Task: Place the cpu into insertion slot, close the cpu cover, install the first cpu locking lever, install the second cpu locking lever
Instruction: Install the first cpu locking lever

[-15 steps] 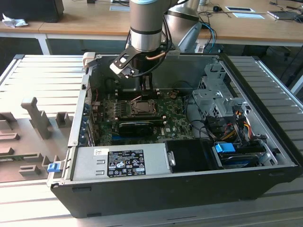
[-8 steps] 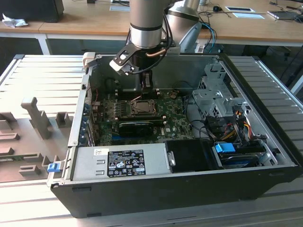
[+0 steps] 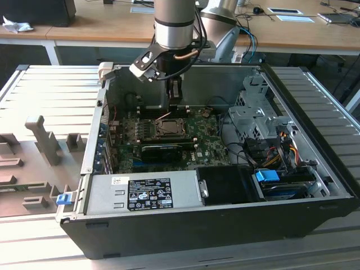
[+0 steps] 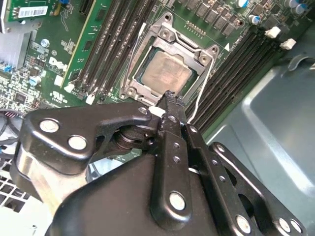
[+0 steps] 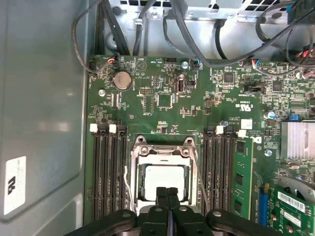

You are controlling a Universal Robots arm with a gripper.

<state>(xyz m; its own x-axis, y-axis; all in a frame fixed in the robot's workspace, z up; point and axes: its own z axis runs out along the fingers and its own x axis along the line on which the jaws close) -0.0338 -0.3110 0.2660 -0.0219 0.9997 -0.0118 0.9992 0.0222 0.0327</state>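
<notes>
The cpu (image 5: 165, 178) (image 4: 165, 73) lies flat in the insertion slot (image 3: 169, 127) on the green motherboard, its pale metal face up. The cpu cover (image 5: 162, 152) (image 4: 165, 37) lies down around it, with the chip showing through the square cutout. Thin wire levers (image 5: 199, 172) (image 4: 203, 91) run along both sides of the socket; I cannot tell whether they are latched. My gripper (image 5: 167, 191) (image 4: 170, 95) (image 3: 175, 94) is shut with nothing between its fingers. Its tips hang just above the socket, midway between the two levers.
Black memory slots (image 5: 109, 172) flank the socket on both sides. A long black card (image 3: 166, 149) lies in front of it, and a grey power-supply box (image 3: 143, 191) fills the case's front. Cables (image 3: 270, 152) and a drive cage (image 3: 256, 112) crowd the exterior view's right.
</notes>
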